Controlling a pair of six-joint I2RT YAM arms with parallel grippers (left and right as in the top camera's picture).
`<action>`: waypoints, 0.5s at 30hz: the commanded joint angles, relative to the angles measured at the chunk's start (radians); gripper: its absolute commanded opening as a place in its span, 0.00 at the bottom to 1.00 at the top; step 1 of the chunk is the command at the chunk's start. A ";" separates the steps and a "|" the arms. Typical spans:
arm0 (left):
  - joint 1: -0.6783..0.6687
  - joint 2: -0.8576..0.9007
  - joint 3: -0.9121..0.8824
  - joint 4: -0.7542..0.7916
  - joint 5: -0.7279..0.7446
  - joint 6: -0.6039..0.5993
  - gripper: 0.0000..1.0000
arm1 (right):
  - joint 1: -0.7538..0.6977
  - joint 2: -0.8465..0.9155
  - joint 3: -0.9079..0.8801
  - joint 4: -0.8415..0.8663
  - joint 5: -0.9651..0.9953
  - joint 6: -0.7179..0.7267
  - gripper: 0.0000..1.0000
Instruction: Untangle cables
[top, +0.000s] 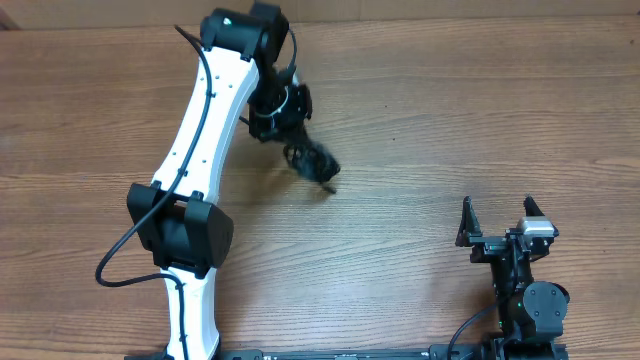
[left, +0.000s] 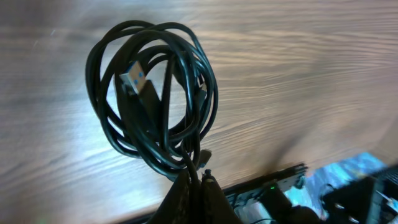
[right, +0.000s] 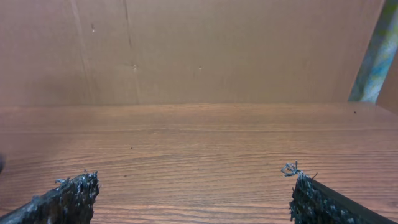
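Observation:
The cables (left: 155, 99) form one small coiled black bundle with a blue-tipped USB plug (left: 134, 79) showing inside the loops. My left gripper (left: 198, 177) is shut on strands at the bundle's edge, and the coil hangs in front of it over the wooden table. From overhead the bundle (top: 312, 160) sits just right of the left gripper (top: 292, 140), near the table's middle. My right gripper (top: 500, 222) stands open at the front right, far from the cables, with nothing between its fingers (right: 74, 193).
The wooden table (top: 450, 110) fills the view. The left arm (top: 195, 160) stretches from the front edge toward the back. A brown cardboard wall (right: 199, 50) stands behind the table in the right wrist view.

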 joint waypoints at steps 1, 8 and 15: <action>-0.015 -0.016 0.074 -0.006 0.016 0.027 0.10 | -0.002 -0.008 -0.008 0.005 0.006 -0.003 1.00; -0.062 -0.011 -0.005 -0.005 -0.391 -0.153 0.18 | -0.002 -0.008 -0.008 0.005 0.006 -0.003 1.00; -0.102 -0.011 -0.208 0.061 -0.415 -0.175 0.18 | -0.002 -0.008 -0.008 0.005 0.006 -0.003 1.00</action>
